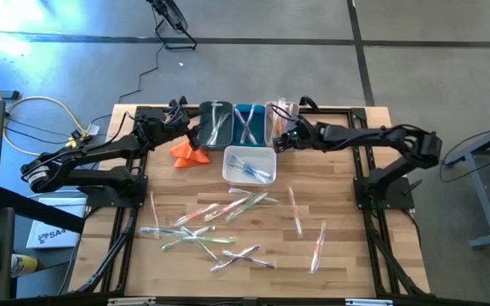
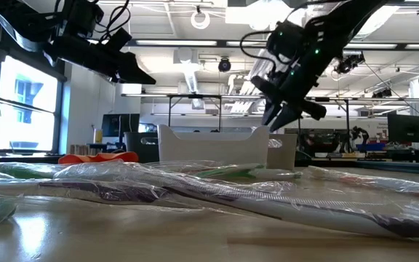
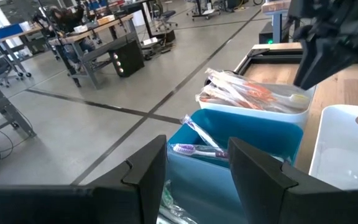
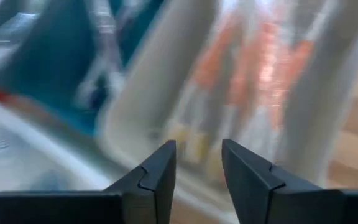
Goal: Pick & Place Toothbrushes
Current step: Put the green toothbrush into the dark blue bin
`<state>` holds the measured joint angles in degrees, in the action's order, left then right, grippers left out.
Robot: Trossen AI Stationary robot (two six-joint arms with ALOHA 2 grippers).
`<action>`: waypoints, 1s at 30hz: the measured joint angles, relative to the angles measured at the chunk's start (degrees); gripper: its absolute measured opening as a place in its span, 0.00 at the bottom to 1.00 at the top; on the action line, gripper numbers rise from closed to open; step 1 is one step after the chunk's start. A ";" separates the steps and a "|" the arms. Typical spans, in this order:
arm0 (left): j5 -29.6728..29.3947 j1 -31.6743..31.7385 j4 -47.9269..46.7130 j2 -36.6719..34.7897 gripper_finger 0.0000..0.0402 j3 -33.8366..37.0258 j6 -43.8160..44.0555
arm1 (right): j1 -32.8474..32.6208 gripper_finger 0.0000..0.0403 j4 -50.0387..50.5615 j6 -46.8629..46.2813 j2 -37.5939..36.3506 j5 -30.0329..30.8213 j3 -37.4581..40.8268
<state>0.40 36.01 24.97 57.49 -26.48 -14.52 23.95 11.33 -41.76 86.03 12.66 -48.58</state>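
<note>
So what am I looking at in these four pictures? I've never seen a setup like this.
Two dark robot arms work at a wooden table. One picture looks down from overhead, one looks level across the tabletop, and two come from cameras on the arms' wrists. Wrapped toothbrushes lie scattered on the table; others already sit in the bins at the back. The right gripper hangs over the bin of orange toothbrushes, jaws apart and empty. The left gripper waits open by the bins, near an orange cloth.

A robotics lab — concrete floor (image 1: 253, 25), rows of workbenches (image 3: 98, 43), monitors (image 2: 407, 129), ceiling lights.
</note>
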 joint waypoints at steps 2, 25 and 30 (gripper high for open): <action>0.00 0.00 0.25 0.00 0.42 0.00 0.00 | -0.24 0.27 0.54 0.02 -1.69 -1.64 -0.01; -0.02 0.00 2.99 0.00 0.42 0.00 -0.22 | -6.02 0.13 17.98 7.22 -14.47 -12.10 0.00; -0.01 -0.01 3.76 0.00 0.42 0.00 -0.22 | -10.75 0.13 22.67 -0.59 -14.39 -10.72 -0.01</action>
<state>0.40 36.00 28.73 57.49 -26.48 -14.74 13.20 34.00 -42.34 71.64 1.94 -48.58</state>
